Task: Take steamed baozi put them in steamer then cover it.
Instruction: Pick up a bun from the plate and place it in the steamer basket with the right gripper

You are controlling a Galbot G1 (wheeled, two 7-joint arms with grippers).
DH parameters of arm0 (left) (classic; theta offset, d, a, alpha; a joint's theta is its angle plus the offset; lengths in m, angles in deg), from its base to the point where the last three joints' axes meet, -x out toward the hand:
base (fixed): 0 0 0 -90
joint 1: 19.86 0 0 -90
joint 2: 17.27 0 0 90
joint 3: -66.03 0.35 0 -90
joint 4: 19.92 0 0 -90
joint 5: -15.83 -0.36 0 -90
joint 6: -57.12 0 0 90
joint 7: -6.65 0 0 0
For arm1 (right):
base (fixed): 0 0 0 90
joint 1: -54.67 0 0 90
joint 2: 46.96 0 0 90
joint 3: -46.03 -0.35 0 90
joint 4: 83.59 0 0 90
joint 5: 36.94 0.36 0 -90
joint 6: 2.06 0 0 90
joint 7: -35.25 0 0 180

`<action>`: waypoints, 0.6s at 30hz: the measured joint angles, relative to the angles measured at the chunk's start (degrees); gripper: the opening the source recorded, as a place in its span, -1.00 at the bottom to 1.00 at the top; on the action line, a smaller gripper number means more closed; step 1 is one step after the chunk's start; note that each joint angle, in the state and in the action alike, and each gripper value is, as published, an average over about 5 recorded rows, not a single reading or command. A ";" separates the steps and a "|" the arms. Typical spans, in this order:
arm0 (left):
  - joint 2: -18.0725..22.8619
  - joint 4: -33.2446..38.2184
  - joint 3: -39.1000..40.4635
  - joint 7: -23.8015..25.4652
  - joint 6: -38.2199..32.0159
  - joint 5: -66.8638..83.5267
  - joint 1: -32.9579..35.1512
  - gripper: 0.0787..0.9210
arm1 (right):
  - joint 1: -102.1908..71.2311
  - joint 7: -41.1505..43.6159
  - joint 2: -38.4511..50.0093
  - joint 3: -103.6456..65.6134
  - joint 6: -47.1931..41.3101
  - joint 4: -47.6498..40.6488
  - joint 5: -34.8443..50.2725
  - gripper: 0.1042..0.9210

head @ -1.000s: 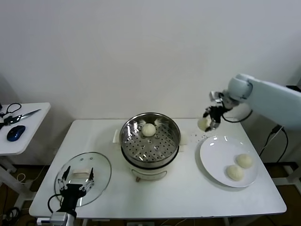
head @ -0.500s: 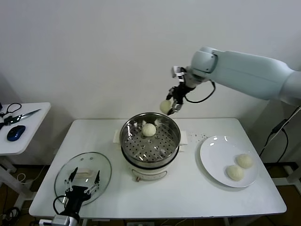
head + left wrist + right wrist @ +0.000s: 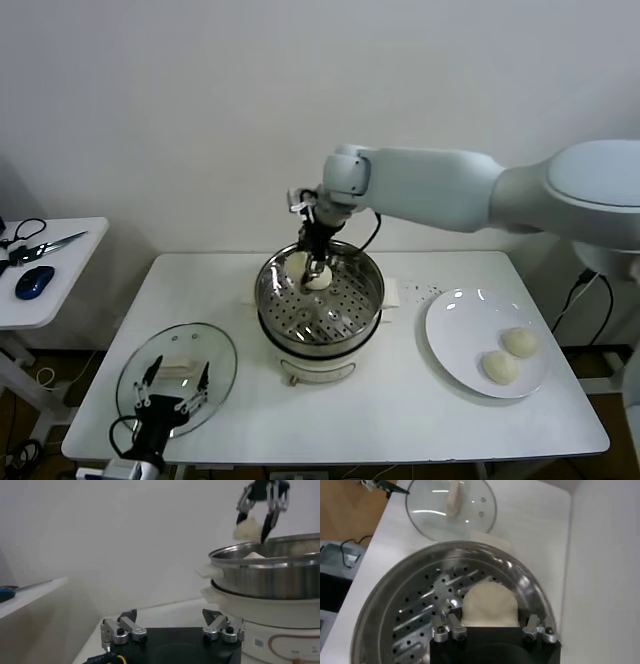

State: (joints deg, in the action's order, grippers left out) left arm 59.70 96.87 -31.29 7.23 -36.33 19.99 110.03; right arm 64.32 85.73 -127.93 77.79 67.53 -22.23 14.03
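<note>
The steel steamer (image 3: 345, 312) stands mid-table with one baozi (image 3: 319, 282) on its perforated floor. My right gripper (image 3: 308, 262) is shut on a second baozi (image 3: 297, 263) and holds it just above the far side of the basket. The right wrist view shows this baozi (image 3: 489, 607) between the fingers, over the basket floor (image 3: 415, 625). The left wrist view shows it (image 3: 248, 529) above the steamer rim (image 3: 265, 559). Two more baozi (image 3: 520, 341) (image 3: 500, 366) lie on the white plate (image 3: 460, 330). The glass cover (image 3: 178, 372) lies at the front left. My left gripper (image 3: 172, 392) is open and empty over the cover's near edge.
A small side table (image 3: 50, 290) stands at the left with scissors (image 3: 45, 245) and a blue mouse (image 3: 33, 281). The white wall rises close behind the table. The right arm spans from the right side across to the steamer.
My right arm has carried the baozi from above the plate leftwards to the steamer's far side. The left gripper has shifted slightly at the front left.
</note>
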 measured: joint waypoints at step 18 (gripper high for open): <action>0.83 -0.90 0.65 -0.03 0.04 -0.54 -0.03 0.77 | -5.38 -1.72 -2.84 0.58 -0.75 -1.98 -1.09 0.72</action>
State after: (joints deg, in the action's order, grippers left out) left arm 60.54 95.98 -30.64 7.21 -36.29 19.46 110.00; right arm 58.95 84.01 -130.78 78.37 66.78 -24.21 12.94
